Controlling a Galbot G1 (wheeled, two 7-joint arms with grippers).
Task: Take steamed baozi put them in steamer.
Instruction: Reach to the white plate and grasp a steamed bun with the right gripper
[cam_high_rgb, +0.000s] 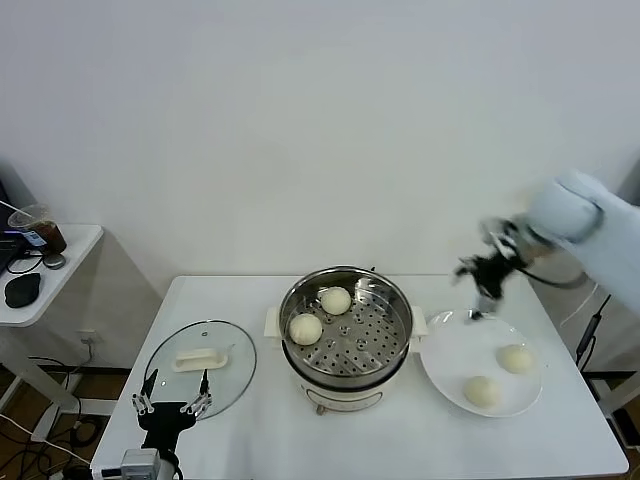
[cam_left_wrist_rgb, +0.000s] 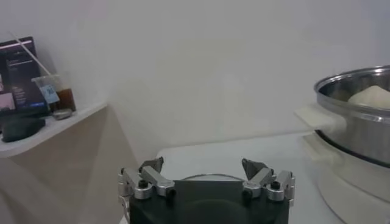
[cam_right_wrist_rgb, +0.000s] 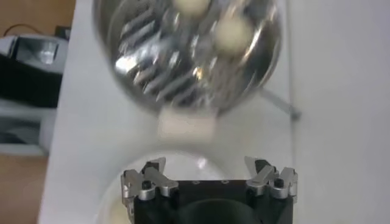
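Open top: the steamer (cam_high_rgb: 346, 335) stands mid-bench, uncovered, two baozi (cam_high_rgb: 335, 300) at the left and far part of its tray, the near and right part bare. The lid (cam_high_rgb: 200, 360) lies flat on the bench (cam_high_rgb: 420, 440) to its left, with the left end effector (cam_high_rgb: 172, 404) at its near edge. Right of the steamer, the plate (cam_high_rgb: 455, 355) carries two more baozi near its front; its far half looks free, beneath the raised, open right end effector (cam_high_rgb: 487, 287).
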